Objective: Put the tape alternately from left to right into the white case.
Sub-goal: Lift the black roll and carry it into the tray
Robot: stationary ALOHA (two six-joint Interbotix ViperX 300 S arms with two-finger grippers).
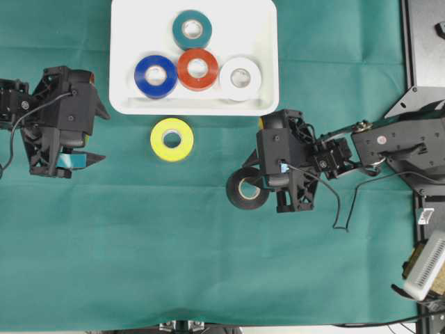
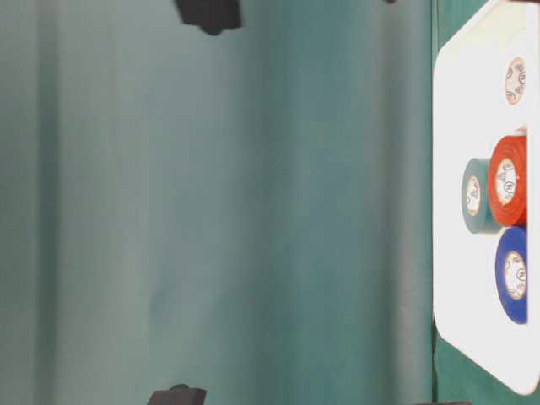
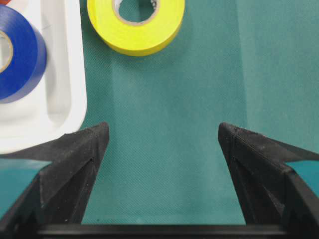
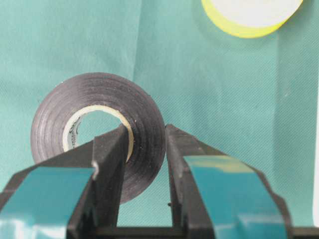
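With its jaws pinched across the wall of the black roll (image 4: 99, 132), one finger through the core, the right claw (image 4: 144, 164) should lift straight, then carry it away and slightly left into the case (image 1: 125, 42). Left claw (image 3: 162, 149) gapes empty near the yellow roll (image 3: 135, 25).

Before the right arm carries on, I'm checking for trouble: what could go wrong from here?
1. The right claw pinches only one wall of the black roll, one finger through its core; it may swing or slip in transit.
2. The white case already holds four rolls; setting it down may knock the white roll.
3. The yellow roll lies nearby and could get nudged.
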